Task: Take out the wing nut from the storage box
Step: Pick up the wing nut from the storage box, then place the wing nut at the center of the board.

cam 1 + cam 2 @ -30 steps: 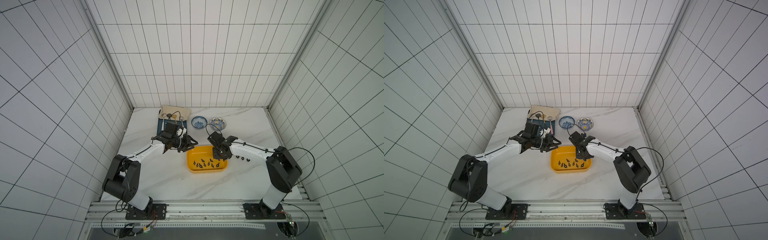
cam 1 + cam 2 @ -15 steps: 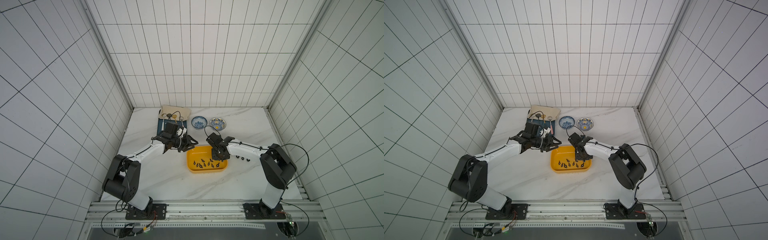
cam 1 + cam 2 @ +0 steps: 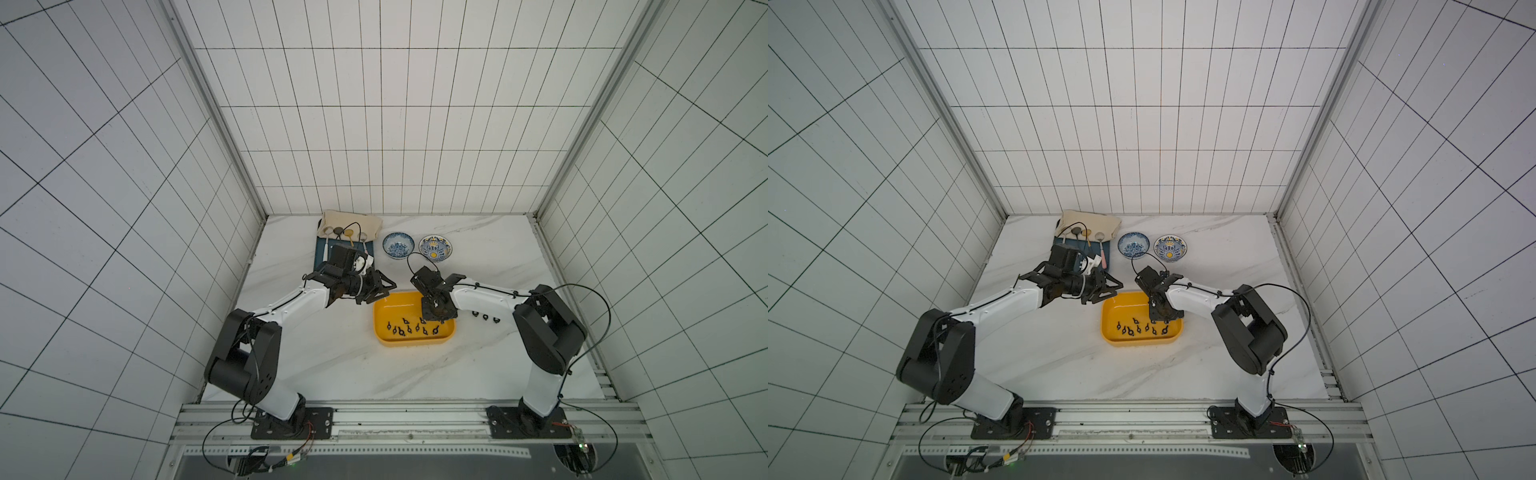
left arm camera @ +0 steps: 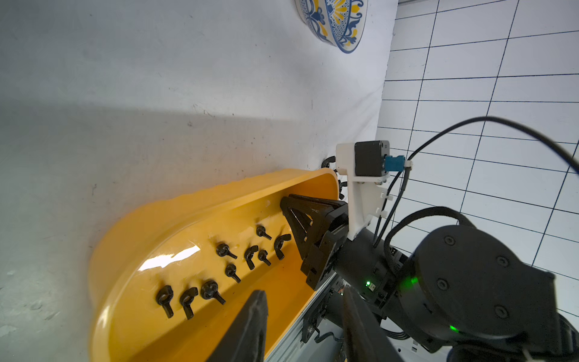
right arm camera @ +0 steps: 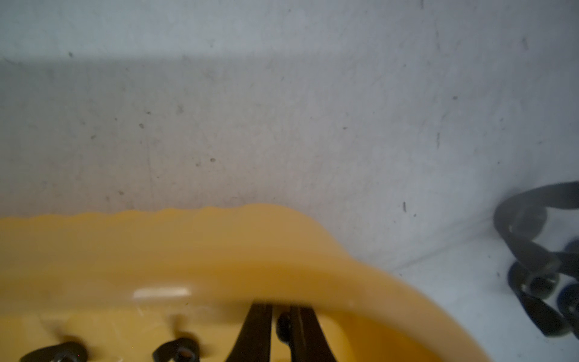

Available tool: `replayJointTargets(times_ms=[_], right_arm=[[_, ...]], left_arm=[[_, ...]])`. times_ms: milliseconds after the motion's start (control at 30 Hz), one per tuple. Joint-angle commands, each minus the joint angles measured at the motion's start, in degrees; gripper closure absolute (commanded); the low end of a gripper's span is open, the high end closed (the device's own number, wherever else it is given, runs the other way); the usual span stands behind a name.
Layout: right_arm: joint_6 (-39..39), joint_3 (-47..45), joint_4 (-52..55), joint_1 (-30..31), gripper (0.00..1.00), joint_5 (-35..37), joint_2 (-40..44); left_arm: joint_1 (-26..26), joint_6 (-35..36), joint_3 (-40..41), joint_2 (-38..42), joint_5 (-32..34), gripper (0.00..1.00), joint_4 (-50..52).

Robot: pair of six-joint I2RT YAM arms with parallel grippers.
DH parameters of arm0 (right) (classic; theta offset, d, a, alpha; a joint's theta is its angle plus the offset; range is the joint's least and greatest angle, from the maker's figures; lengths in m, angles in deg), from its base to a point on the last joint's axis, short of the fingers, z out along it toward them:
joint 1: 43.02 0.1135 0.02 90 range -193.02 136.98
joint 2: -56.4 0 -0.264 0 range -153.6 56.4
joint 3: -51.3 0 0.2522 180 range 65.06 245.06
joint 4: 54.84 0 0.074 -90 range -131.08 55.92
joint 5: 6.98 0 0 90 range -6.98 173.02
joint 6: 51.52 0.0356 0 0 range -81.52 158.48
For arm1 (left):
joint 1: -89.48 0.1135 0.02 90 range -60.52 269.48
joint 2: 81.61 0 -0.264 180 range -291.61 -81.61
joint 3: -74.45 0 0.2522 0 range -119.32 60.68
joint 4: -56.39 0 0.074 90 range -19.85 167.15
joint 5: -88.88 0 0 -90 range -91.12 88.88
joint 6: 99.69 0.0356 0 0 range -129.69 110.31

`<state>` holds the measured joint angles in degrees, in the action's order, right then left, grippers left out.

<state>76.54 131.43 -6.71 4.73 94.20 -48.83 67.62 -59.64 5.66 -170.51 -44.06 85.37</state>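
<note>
marble tabletop (image 3: 332, 365) carries storage box (image 3: 415, 340). right gripper (image 5: 282, 310) inside, fingers (image 5: 255, 335) nearly closed around wing nut (image 5: 283, 326); grip cannot be told. left gripper (image 3: 390, 290) beside box, half open, empty.

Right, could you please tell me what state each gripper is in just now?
Left gripper: open, holding nothing.
Right gripper: closed on a wing nut inside the storage box.

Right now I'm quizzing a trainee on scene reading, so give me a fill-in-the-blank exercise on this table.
The right gripper reaches into the ___ storage box.
___ wing nuts lie on the table outside it.
Beyond the box stand ___ patterned bowls.
The left gripper has its jaws ___.
Missing: yellow; several; two; open.
</note>
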Motion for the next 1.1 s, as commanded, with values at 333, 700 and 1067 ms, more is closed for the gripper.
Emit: replayJointTargets(times_ms=[333,700,1067], right_arm=[[-0.2,1.8,-0.3,0.1,1.0,1.9,2.0],[-2.0,3.2,1.5,-2.4,1.0,2.1,9.2],[-5.2,-2.9,1.7,-15.0,1.0,1.5,18.6]], left_arm=[[-0.1,0.1,0.3,-0.9,0.4,0.58,-0.9],[-4.5,-0.1,-3.4,0.4,3.9,0.58,2.6],[-14.7,-1.0,-13.3,-6.0,5.9,0.58,2.6]])
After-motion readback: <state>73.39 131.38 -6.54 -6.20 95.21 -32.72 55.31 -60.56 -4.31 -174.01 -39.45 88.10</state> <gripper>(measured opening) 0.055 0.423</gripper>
